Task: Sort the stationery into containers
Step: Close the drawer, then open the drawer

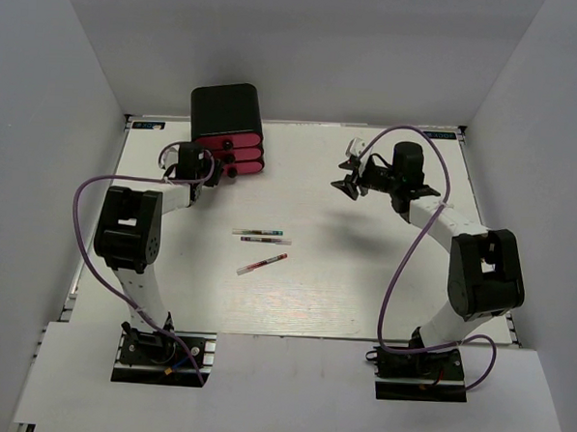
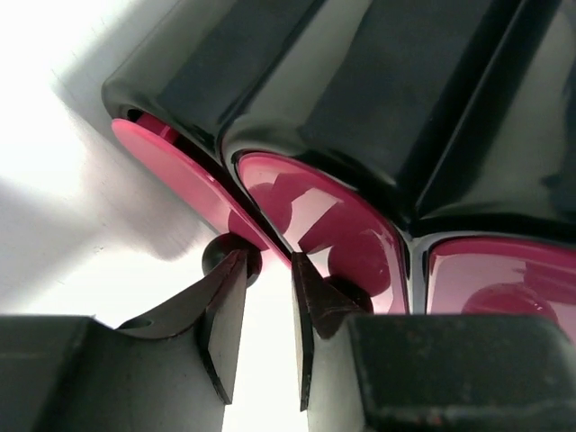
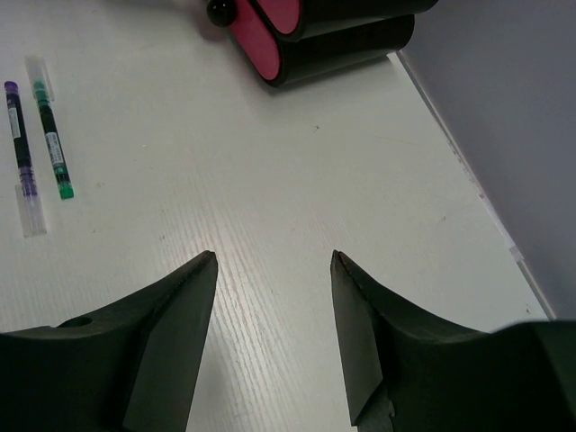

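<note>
With the left gripper (image 2: 268, 256) parted narrowly and a drawer knob (image 2: 219, 257) set beside its gap, the knob may be missed and the black cabinet (image 1: 226, 111) shoved, while three pens (image 1: 265, 240) are left mid-table and the right gripper (image 3: 273, 261) is held spread, empty.

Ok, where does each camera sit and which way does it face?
Top external: above and behind the arms, looking down on the table; both show whole.
Left wrist: close against the cabinet's pink drawers, facing them; left gripper in front.
Right wrist: looks low across the table toward two pens; right gripper open.
Shared: all three show the cabinet.
</note>
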`<state>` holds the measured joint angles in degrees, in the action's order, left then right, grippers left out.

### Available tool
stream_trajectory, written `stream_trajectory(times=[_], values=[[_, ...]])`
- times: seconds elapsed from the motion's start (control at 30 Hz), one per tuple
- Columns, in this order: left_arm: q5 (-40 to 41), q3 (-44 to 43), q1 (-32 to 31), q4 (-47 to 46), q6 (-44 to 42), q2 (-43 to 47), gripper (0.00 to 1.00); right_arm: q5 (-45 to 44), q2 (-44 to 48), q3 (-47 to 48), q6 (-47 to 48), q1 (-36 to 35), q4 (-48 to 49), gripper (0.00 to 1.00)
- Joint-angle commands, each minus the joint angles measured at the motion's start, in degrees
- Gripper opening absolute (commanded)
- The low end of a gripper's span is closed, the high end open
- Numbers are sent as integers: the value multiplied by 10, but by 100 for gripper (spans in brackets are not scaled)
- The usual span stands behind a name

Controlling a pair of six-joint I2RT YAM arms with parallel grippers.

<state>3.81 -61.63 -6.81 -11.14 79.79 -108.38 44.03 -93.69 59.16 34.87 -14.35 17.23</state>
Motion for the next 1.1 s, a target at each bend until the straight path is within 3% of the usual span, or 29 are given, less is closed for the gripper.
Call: stream_trajectory(times=[0.0,0.23,0.4,0.47,0.6,1.07], values=[[-13,-25,0,-22,2,10,37,0,25,-4,5,4,5,60],[-44,62,0,-56,-5,58,20,0,28,-11,11,5,-4,57],[-57,95,0,-73,-5,63,18,7,25,-21,9,3,-1,55],[-63,101,0,-92,-5,58,32,7,26,-25,8,4,2,55],[-68,81,0,-101,-5,32,44,1,29,-30,11,5,6,55],[-79,35,0,-113,-5,-29,47,-3,25,-33,18,16,6,55]])
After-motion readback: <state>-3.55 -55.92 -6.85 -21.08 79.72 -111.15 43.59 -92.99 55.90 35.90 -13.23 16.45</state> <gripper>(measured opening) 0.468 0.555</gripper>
